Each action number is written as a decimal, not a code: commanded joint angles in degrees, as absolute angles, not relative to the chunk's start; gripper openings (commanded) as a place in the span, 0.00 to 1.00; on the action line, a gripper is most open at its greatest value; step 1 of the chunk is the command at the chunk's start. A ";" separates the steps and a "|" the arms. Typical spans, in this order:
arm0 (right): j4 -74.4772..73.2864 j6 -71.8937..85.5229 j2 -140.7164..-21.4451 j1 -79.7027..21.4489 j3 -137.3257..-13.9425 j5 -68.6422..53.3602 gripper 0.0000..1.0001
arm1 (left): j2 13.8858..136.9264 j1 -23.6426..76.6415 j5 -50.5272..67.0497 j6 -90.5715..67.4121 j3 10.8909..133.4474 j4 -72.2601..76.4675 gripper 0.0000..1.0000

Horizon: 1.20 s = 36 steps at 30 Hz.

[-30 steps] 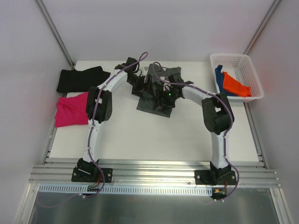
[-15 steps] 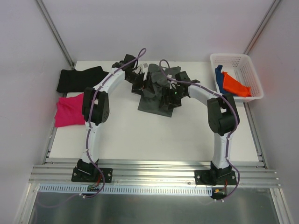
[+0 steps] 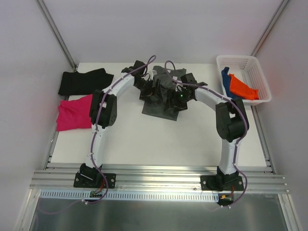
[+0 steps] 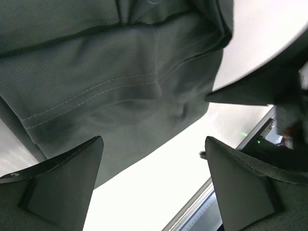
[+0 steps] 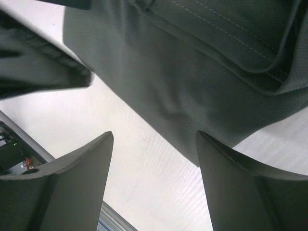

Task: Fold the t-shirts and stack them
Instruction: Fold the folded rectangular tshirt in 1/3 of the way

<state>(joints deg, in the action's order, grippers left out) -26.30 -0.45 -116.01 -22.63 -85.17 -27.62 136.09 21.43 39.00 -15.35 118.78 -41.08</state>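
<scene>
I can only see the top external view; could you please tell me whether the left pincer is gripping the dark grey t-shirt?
Observer: No. The left wrist view shows the left pincer open and empty, with the dark grey t-shirt beyond its fingertips.
Operator: Thank you. And the right pincer?
Observer: Open and empty too, by the right wrist view. The right pincer is over the shirt's edge and bare table.
Operator: Is any stitching visible?
Observer: Yes, a double-stitched hem runs across the cloth in the left wrist view.
</scene>
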 commanded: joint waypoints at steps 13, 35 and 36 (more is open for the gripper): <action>-25.05 1.67 -110.04 -23.99 -81.91 -29.80 0.73 | 142.73 22.24 38.41 -15.64 128.75 -40.25 0.88; -25.66 -1.84 -104.42 -24.79 -77.87 -26.63 0.74 | 138.88 18.90 34.07 -16.87 132.83 -30.85 0.82; -25.66 -1.93 -104.15 -24.70 -77.87 -26.63 0.74 | 137.56 18.90 35.23 -17.75 128.19 -31.02 0.82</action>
